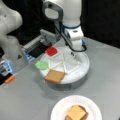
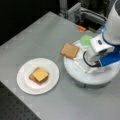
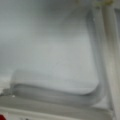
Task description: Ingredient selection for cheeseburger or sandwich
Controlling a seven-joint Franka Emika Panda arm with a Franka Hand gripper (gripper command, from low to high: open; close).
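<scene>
On the white paper plate sits the sandwich stack, a yellow-orange cheese square on top of brown layers. A brown toast slice lies at the rim of the round white divided tray. Green lettuce and a red disc rest in tray sections. My gripper is lowered into a bare tray section, apart from the toast. The wrist view shows only that bare compartment, with nothing in it.
A grey box-like fixture stands behind the tray. A small orange piece lies near it. Another white robot body stands at a front view's left. The grey table spreads around the plate.
</scene>
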